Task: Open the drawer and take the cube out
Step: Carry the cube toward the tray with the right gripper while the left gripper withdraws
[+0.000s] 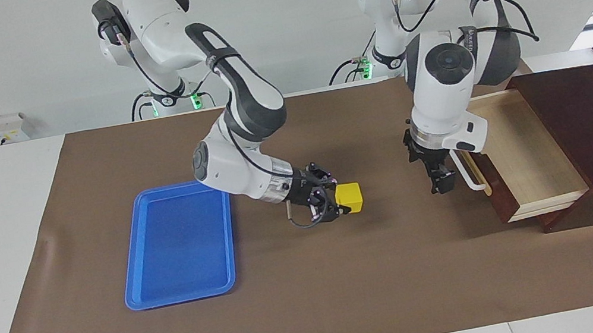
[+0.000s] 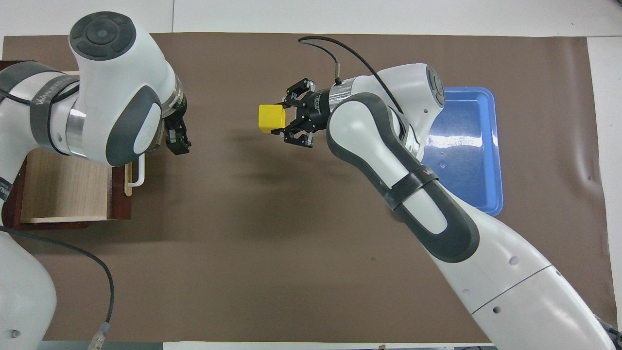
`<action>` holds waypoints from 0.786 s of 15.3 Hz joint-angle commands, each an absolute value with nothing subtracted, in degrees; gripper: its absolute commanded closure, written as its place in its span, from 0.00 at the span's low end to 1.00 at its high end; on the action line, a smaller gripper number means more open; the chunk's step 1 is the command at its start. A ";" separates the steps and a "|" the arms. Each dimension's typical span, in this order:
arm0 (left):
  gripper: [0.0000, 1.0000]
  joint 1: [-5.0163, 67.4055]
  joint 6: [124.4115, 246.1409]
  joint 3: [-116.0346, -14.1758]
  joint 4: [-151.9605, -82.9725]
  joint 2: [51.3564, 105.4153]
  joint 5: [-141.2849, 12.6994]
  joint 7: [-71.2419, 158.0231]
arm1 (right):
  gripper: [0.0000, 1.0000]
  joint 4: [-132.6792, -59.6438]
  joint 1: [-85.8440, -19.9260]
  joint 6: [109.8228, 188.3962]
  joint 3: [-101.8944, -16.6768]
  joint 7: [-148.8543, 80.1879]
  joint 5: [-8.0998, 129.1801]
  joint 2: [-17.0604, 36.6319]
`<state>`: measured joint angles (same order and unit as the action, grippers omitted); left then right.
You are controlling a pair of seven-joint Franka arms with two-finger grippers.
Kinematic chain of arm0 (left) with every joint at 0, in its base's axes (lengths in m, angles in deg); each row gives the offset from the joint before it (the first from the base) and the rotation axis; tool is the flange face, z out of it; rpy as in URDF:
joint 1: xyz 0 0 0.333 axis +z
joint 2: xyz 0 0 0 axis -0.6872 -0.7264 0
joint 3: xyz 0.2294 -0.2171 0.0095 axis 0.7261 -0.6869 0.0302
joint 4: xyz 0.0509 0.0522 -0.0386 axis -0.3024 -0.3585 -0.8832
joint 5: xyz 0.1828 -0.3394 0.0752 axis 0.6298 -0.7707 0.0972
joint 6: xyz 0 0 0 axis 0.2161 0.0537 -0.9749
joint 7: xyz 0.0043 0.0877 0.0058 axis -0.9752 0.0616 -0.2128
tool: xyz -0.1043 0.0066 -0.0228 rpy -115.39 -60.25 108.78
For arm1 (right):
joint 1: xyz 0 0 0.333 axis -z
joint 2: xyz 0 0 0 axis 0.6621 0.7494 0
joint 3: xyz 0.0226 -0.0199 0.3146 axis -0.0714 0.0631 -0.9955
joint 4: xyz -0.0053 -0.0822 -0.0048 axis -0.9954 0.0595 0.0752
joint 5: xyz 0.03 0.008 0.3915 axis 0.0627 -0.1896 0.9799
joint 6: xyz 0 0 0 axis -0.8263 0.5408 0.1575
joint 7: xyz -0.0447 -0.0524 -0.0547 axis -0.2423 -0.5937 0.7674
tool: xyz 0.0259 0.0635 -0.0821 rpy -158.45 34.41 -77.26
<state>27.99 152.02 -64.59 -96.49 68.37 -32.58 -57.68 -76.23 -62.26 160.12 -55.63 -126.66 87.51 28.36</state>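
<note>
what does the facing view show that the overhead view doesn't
Only the facing view shows the wall, both arm bases and the drawer's whole pale interior, which the left arm covers from overhead. Both views show the right arm's lower links. Both show the right end effector holding the yellow cube, the blue tray, and the left end effector open by the drawer handle.

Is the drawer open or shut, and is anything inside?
Open: the drawer is pulled out of its dark box, and its pale wooden interior looks empty.
</note>
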 commanded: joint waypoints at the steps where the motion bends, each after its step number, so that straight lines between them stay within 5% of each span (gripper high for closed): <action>1: 0.00 32.76 153.76 -64.98 -100.20 70.87 -31.86 -51.76 | 1.00 -76.08 -54.50 152.65 -56.22 -119.97 88.22 27.93; 5: 0.00 38.74 154.65 -64.98 -100.20 70.69 -31.69 -41.56 | 1.00 -79.14 -44.04 144.38 -55.95 -113.72 87.44 26.62; 12: 0.00 48.49 161.05 -64.98 -101.52 70.60 -31.51 -26.45 | 1.00 -94.69 -30.48 141.29 -55.69 -97.02 87.26 21.61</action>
<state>43.19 155.28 -65.46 -98.58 69.55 -33.26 -33.07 -86.93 -32.44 140.52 -55.07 -101.97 87.29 25.89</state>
